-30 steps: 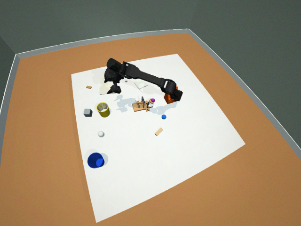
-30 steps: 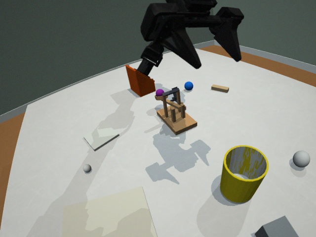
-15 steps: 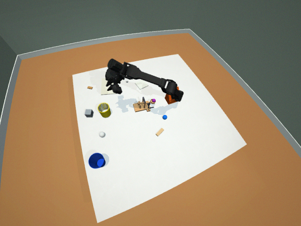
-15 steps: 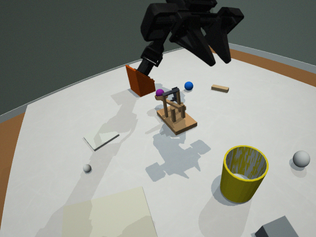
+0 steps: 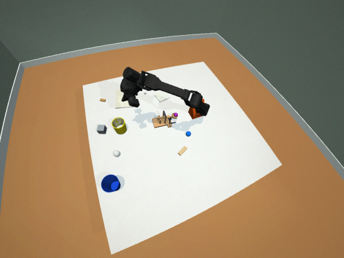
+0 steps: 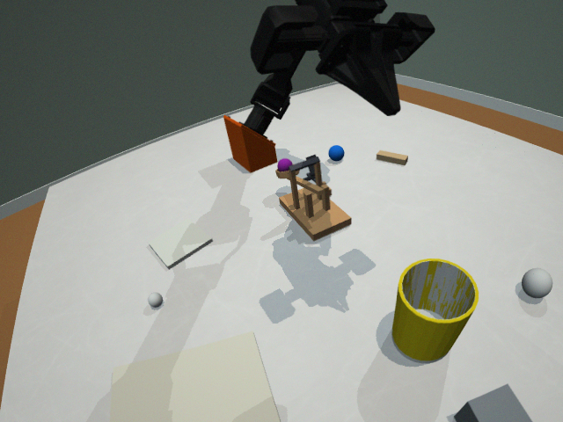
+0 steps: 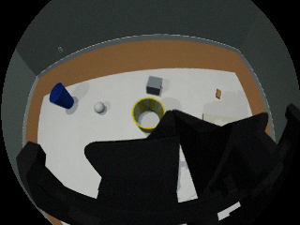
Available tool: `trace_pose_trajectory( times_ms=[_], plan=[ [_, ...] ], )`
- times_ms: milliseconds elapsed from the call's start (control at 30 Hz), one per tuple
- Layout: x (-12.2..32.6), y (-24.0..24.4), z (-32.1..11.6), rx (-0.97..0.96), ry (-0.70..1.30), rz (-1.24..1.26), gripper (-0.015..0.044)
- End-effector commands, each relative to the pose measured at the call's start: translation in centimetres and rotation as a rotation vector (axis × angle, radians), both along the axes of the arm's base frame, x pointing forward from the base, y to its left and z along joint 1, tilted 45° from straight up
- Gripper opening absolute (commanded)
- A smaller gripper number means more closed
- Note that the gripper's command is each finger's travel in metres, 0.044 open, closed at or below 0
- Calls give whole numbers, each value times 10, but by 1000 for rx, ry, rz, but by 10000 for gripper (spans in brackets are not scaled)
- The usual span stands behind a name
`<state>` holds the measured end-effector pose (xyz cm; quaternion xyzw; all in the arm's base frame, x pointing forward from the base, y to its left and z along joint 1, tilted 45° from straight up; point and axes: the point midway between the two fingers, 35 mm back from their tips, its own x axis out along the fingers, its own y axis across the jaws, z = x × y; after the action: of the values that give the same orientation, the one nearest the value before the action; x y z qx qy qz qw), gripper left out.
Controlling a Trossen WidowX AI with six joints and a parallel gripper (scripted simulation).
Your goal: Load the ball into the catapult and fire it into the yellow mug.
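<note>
A purple ball (image 5: 176,114) (image 6: 285,164) rests in the cup at the end of the throwing arm of the wooden catapult (image 5: 157,124) (image 6: 337,219). The yellow mug (image 5: 121,129) (image 6: 425,338) (image 7: 149,104) stands upright, with its open top up. My gripper (image 5: 123,99) (image 6: 391,112) (image 7: 172,114) is shut, with its fingertips together and nothing seen between them. It hangs high above the table, away from the catapult and the mug. In the wrist view the fingers hide the catapult and the ball.
A grey block (image 5: 101,129) (image 7: 154,85) stands beside the mug. A white ball (image 5: 116,153) (image 6: 537,282) and a blue cup (image 5: 107,183) (image 7: 60,96) are further along that side. A blue ball (image 5: 188,134) (image 6: 336,153) and a wooden block (image 5: 182,150) (image 6: 391,157) lie past the catapult.
</note>
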<state>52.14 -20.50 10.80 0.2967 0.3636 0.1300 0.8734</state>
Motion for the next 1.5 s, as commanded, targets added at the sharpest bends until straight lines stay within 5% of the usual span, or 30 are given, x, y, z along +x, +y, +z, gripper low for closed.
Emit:
trace_pose_trajectory(
  times_ms=[0, 1467],
  plan=[
    [-1, 4, 1, -9, 1, 9, 0],
    [-182, 164, -6, -808, 135, 950, 0]
  ],
)
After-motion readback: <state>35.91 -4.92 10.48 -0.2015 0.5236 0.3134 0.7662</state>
